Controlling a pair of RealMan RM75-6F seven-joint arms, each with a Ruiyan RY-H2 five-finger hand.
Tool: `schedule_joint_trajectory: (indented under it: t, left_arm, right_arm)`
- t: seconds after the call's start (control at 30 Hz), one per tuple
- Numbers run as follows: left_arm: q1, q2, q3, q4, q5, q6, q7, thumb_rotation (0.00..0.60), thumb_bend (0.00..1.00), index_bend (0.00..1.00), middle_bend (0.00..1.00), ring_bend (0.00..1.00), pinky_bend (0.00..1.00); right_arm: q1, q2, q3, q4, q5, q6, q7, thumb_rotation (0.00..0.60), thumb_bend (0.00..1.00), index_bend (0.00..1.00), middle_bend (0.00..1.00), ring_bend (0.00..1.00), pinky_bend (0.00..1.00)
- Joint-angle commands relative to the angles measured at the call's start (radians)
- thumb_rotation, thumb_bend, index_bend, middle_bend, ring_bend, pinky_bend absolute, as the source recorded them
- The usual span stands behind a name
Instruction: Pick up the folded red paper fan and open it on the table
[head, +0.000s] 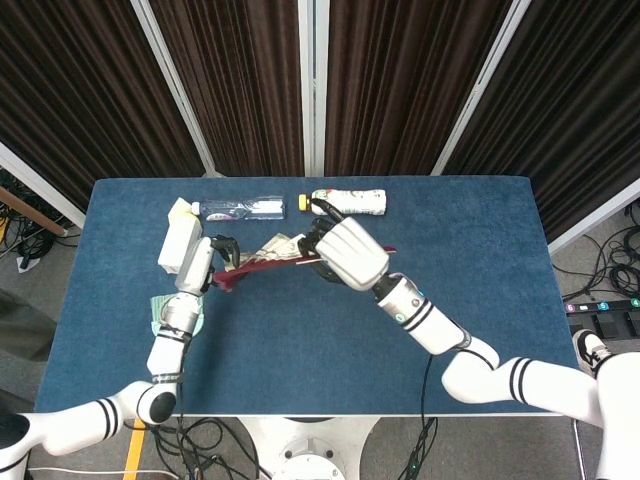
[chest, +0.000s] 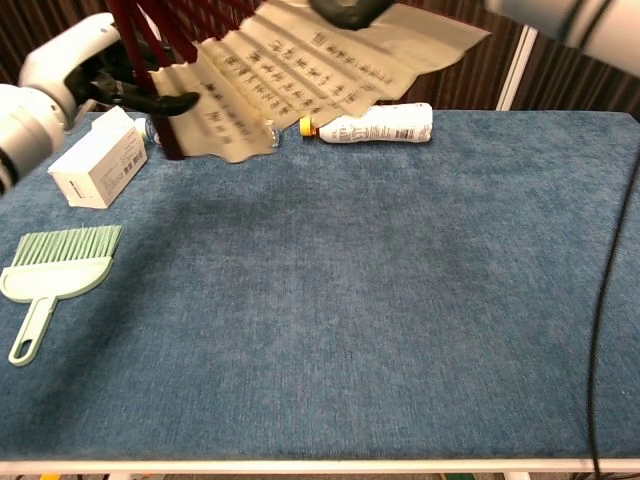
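Red-ribbed paper fan with cream leaf (chest: 300, 70) was spread wide, held in air above far-left part of blue felt table (chest: 400, 300), rows of dark characters on leaf, too small to read. Left hand (head: 205, 265) gripped one end by leaf, fingers curled round ribs. Right hand (head: 345, 250) clasped other end, knuckles up. Behind: one clear plastic bottle (head: 240, 208), one white bottle with yellow cap (chest: 375, 123), one white carton (chest: 97, 158), one pale green brush (chest: 50, 280).

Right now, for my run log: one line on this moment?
fan: partly open, above table | left hand: holds one end | right hand: holds other end | table: fan not down
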Motion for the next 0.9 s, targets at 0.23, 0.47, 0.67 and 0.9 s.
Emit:
schedule_joint_trajectory:
  t: [0.23,0.47,0.67,0.9]
  left_arm:
    - [0.009,0.048,0.046,0.04,0.05,0.072,0.284,0.6,0.32,0.65,0.66,0.51,0.56]
    - [0.005,0.064,0.059,-0.003,0.06,0.105,0.485,0.6,0.3,0.62,0.64,0.5,0.56]
    - [0.009,0.058,0.071,-0.073,0.04,0.14,0.696,0.6,0.3,0.6,0.63,0.49,0.56]
    - [0.004,-0.006,0.064,-0.067,0.016,0.189,0.866,0.6,0.3,0.59,0.63,0.49,0.56]
  right_arm:
    - [-0.093,0.095,-0.084,-0.03,-0.141,0.111,-0.071,0.6,0.63,0.79,0.62,0.38,0.07]
    - [-0.155,0.128,-0.117,-0.066,-0.189,0.166,-0.205,0.6,0.63,0.79,0.62,0.39,0.06]
    - [-0.223,0.156,-0.139,-0.14,-0.179,0.189,-0.351,0.6,0.63,0.79,0.62,0.39,0.06]
    - [-0.292,0.134,-0.168,-0.141,-0.16,0.202,-0.462,0.6,0.63,0.79,0.62,0.39,0.03]
